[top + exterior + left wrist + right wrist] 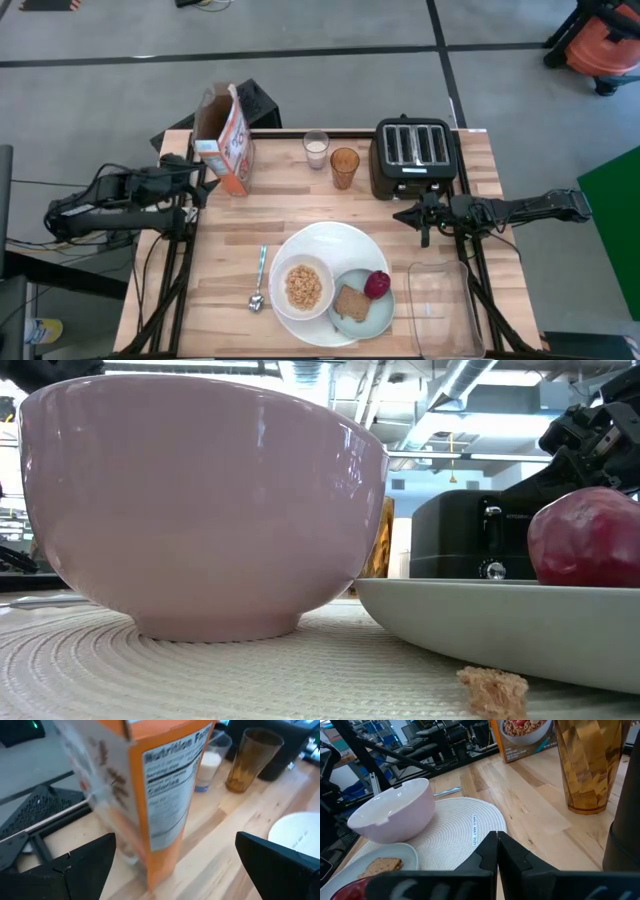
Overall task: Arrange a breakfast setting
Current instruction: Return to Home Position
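Observation:
The orange-white cereal box (pixel 225 140) stands upright on its base at the table's far left, its top flaps open. My left gripper (pixel 203 180) is open just left of it; in the left wrist view the box (pixel 160 795) stands between and beyond the two spread fingers, apart from them. A pale pink bowl (pixel 303 287) with cereal and a pale green small plate (pixel 345 318) sit on the large white plate (pixel 330 240). Toast (pixel 351 303) and a red fruit (pixel 377 285) lie on the small plate. The spoon (pixel 259 280) lies left of the large plate. My right gripper (pixel 496 851) is shut, empty, in front of the toaster.
A milk glass (pixel 316 150) and an amber glass (pixel 344 167) stand at the far middle, next to a black toaster (pixel 413 157). A clear rectangular container (pixel 443 310) sits at the near right. Bare wood lies between the cereal box and the large plate.

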You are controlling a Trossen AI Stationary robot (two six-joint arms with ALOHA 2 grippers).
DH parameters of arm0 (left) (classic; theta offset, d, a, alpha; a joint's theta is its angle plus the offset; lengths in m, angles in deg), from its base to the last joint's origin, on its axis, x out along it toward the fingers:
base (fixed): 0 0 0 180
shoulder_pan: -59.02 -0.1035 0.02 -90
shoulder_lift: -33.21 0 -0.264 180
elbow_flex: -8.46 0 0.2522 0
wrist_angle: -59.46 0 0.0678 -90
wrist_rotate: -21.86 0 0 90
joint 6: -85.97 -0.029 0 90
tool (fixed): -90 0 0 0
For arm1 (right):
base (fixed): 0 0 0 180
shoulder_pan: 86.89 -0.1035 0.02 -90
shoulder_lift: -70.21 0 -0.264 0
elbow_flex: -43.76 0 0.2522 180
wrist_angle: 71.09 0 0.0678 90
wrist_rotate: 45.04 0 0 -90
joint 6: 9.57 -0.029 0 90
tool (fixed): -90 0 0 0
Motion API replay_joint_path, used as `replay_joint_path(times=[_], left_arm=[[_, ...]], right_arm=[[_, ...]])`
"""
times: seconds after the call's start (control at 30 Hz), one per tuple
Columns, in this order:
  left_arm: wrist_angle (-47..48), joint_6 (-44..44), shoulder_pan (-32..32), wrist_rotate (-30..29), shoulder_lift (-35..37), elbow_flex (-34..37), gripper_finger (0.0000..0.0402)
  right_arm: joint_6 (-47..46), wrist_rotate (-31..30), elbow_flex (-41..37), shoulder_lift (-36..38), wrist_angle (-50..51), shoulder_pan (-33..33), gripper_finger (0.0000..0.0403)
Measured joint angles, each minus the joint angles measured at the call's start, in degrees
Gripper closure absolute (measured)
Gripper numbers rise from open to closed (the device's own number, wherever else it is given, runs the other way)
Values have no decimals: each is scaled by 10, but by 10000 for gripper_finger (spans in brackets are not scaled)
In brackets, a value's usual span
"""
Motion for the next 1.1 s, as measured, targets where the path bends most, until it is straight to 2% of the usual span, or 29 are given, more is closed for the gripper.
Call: replay_joint_path(times=[0.23, 0.43, 0.53, 0.73, 0.9, 1.1], left_arm=[[113, 6, 0, 39, 0, -61, 6], [128, -30, 0, 189, 0, -96, 6], [125, -42, 0, 239, 0, -97, 6], [54, -100, 0, 241, 15, -94, 6], [-15, -111, 0, 244, 84, -57, 6], [-110, -110, 0, 250, 181, 28, 6]], right_arm=[[0, 0, 0, 0, 0, 0, 372], [0, 0, 0, 0, 0, 0, 372], [0, 0, 0, 0, 0, 0, 372], [0, 0, 0, 0, 0, 0, 372], [0, 0, 0, 0, 0, 0, 372], [0, 0, 0, 0, 0, 0, 372]])
